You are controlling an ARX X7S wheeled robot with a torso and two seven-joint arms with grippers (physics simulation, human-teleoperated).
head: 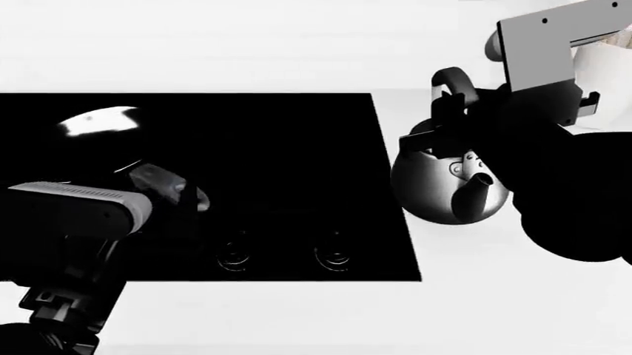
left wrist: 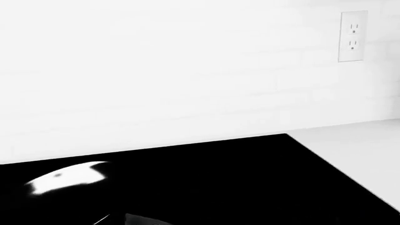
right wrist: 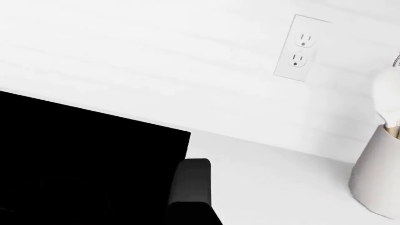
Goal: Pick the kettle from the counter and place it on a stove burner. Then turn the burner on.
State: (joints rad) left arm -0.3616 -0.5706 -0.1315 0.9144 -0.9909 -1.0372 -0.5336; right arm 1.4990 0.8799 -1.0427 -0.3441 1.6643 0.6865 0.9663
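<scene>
right end effector (head: pixel 449 137) gripping kettle (head: pixel 449 185) handle

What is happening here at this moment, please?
A two-armed robot is working at a kitchen counter. Its right arm is at the steel kettle, beside the arched black handle; the right end effector grips it. The kettle is over the white counter, just right of the black cooktop, not yet on a burner. The left arm hangs over the cooktop near the knobs.
</scene>
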